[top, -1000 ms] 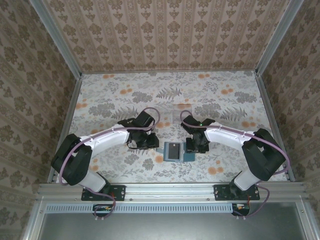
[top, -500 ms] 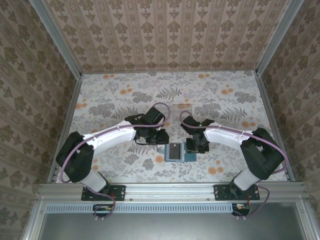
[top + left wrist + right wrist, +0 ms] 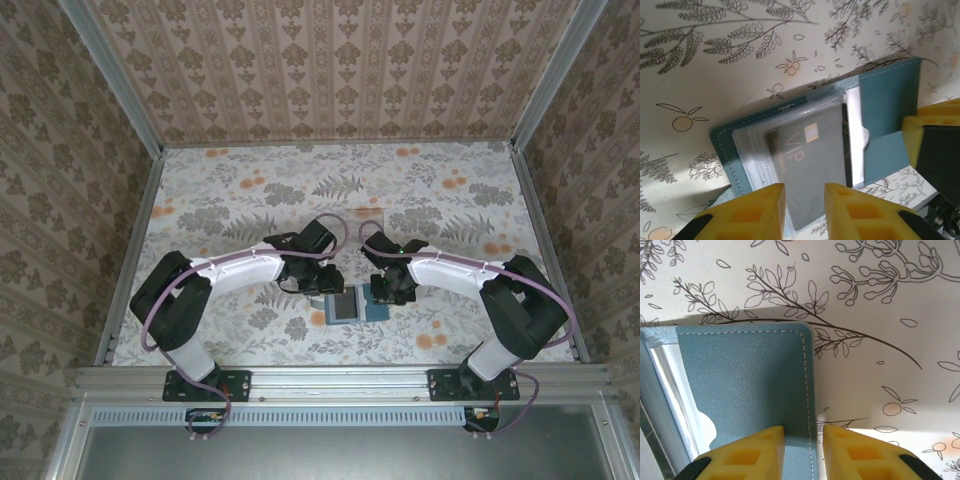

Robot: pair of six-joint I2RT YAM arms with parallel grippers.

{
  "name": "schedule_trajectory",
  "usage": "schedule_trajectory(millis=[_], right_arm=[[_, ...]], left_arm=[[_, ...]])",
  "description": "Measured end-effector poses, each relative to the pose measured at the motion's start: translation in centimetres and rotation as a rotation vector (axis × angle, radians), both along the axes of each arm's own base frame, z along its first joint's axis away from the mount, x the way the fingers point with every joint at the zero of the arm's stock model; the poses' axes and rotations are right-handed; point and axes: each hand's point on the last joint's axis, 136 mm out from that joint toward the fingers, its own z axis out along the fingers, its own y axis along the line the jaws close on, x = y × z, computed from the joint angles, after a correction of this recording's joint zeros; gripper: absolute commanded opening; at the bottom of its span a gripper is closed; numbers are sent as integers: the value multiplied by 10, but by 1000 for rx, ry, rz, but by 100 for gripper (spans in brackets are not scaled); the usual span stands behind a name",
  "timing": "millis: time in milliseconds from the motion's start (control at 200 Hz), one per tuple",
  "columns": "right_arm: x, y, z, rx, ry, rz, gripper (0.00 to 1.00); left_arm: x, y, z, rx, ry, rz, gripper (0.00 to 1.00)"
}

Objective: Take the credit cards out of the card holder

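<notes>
**Q:** State of the left gripper (image 3: 805, 210)?

**A:** Jaws narrow, a small gap open. The near edge of the dark grey card (image 3: 810, 170) lies below that gap, not pinched.

**Q:** How will the card handle?

**A:** Judged light, stiff, thin and slick. It lies flat under a clear sleeve (image 3: 752, 145), so no face is free to take. Hold it by the exposed near edge and draw it out along its own plane. Lifting would likely flex it or bring the card holder (image 3: 890, 100) up with it. A pale strip (image 3: 855, 125) beside it is probably a second card.

**Q:** Where is the holder?

**A:** Open flat on the table (image 3: 715, 75), between the grippers. The right gripper (image 3: 804, 447), also narrow, straddles the right flap's stitched edge. Whether it presses down cannot be told.

**Q:** Arm pose?

**A:** In the top view, the left arm (image 3: 240, 268) arches inward, wrist pitched down over the holder. The right arm (image 3: 450, 270) mirrors it.
</notes>
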Motion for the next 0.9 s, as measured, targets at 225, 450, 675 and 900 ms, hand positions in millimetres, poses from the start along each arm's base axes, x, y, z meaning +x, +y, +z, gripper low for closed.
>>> schedule_trajectory(millis=[225,450,675,900], right_arm=[[-2,-2,12,10,-15,0,33],[9,8,44,72,-85,2,32],[9,28,56,183,-82,15,28],[11,51,64,301,-75,35,27]], left_arm=[[-7,8,-24,53,45,0,27],[-7,8,-24,53,46,0,26],[-7,8,-24,53,46,0,24],[-7,8,-24,53,46,0,23]])
